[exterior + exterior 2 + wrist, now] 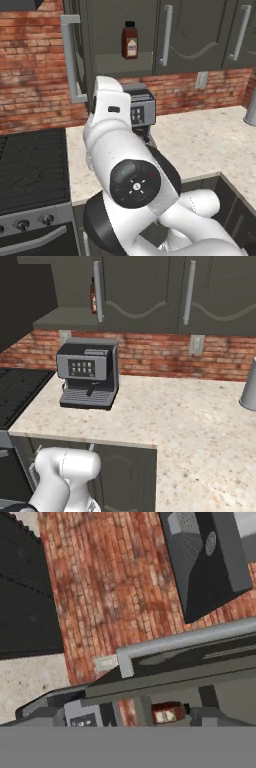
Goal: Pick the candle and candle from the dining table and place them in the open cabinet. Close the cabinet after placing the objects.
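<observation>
Cabinet (120, 40): we are seeing a tall dark grey wall unit with its left door (75, 55) swung out toward us, edge-on in the left base view, carrying a long squared silver bar handle (70, 57). The neighbouring doors are shut, with arched panels and vertical silver bars.
Cabinet interior: a flat grey shelf is holding one brown bottle (130, 41) with a dark cap and a pale label, standing upright near the right side of the opening. The shelf left of it is lying bare.
Candles: we are not making out either one in these frames, so we cannot say where they are.
Gripper: the hand view is showing both fingers at its lower edge, spread wide, with nothing seen between them.
Arm (130, 170): glossy white shell with a dark round joint cap, standing in front of the counter in the left base view.
Coffee machine (89, 373): boxy grey and black body with a button panel and a slotted drip tray, sitting on the counter below the opened cabinet.
Counter (190, 421): beige speckled stone, smooth, over dark grey doors; wide open surface is running right of the machine to a grey cylinder (248, 390).
Wall: rough red brick with two pale outlet plates.
Stove (30, 170): black grate top, knobs along its front, flush against the counter's left edge.
</observation>
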Available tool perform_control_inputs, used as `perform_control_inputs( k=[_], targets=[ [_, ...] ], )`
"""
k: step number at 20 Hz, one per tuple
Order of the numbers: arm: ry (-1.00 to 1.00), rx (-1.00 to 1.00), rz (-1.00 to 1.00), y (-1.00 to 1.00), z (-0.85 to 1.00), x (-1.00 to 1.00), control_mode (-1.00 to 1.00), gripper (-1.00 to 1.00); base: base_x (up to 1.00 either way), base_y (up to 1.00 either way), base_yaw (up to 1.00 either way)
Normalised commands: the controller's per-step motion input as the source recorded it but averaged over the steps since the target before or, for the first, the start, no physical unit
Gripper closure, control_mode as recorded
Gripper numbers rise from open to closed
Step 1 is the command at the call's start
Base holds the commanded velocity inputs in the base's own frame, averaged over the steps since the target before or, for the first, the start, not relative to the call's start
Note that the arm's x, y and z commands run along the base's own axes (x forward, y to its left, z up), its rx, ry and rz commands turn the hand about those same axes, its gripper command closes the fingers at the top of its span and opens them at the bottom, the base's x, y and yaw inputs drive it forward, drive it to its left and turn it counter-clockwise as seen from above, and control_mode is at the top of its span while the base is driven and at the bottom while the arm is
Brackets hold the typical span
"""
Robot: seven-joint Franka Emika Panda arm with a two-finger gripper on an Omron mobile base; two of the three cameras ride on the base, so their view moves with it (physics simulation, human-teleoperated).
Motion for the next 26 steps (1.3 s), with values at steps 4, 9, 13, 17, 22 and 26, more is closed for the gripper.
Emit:
perform_control_inputs(
  k=[4, 9, 13, 17, 22, 26],
  targets=[
    [-0.01, -0.17, 0.00, 0.08, -0.25, 0.50, -1.00, -1.00, 0.00, 0.00, 0.00],
    [-0.03, -0.11, 0.00, 0.19, -0.14, 0.45, -1.00, -1.00, 0.00, 0.00, 0.00],
    [-0.04, -0.06, 0.00, 0.19, -0.02, 0.42, -1.00, -1.00, 0.00, 0.00, 0.00],
    [-0.05, -0.03, 0.00, 0.06, 0.00, 0.47, -1.00, -1.00, 0.00, 0.00, 0.00],
    [-0.05, 0.00, 0.00, 0.00, 0.00, 0.39, -1.00, -1.00, 0.00, 0.00, 0.00],
    [-0.07, 0.00, 0.00, -0.13, 0.00, 0.03, -1.00, -1.00, 0.00, 0.00, 0.00]
  ],
)
